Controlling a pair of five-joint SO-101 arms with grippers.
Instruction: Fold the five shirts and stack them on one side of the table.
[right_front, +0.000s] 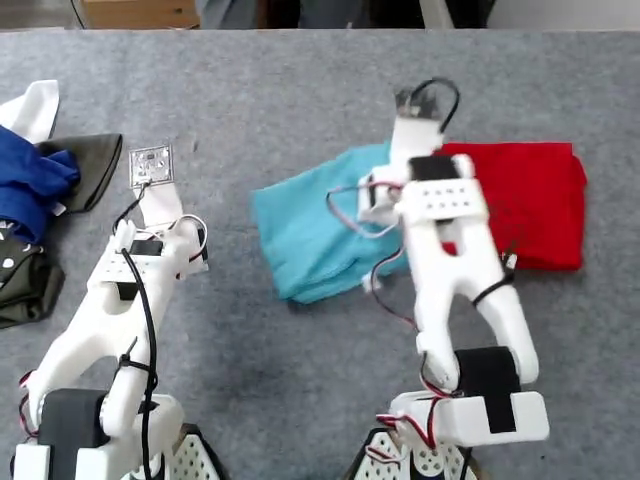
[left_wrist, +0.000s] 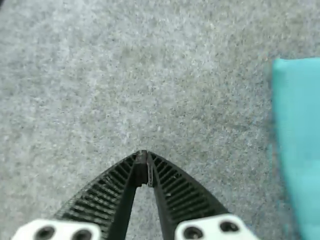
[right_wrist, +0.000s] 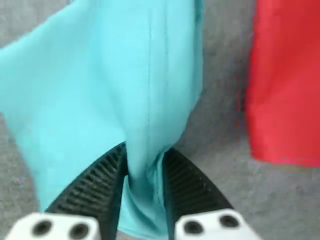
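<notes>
The grey felt table (right_front: 300, 90) is spread under both arms. The teal shirt (right_front: 310, 230) is the largest garment near the claws: it lies loosely folded and rumpled, and one fold of it is pinched in the right claw (right_wrist: 145, 150). The right claw's jaws are closed down onto that fold, with only the thickness of the cloth between them. From there the rest of the shirt spreads out ahead of the claw and towards the left arm.

The red shirt (right_front: 540, 200) is laid flat as a neat rectangle just beside the right claw, on the side away from the left arm. A strip of bare table is seen between it and the teal cloth in the right wrist view.

A pile of unfolded shirts (right_front: 40, 200) in blue, dark green and white is heaped beside the left arm, on the side away from the right claw.

The left claw (left_wrist: 144, 170) is fully closed, tip against tip, with nothing gripped. It is held over bare table, and an edge of the teal shirt (left_wrist: 297, 150) is seen off to one side of it, apart from it.
</notes>
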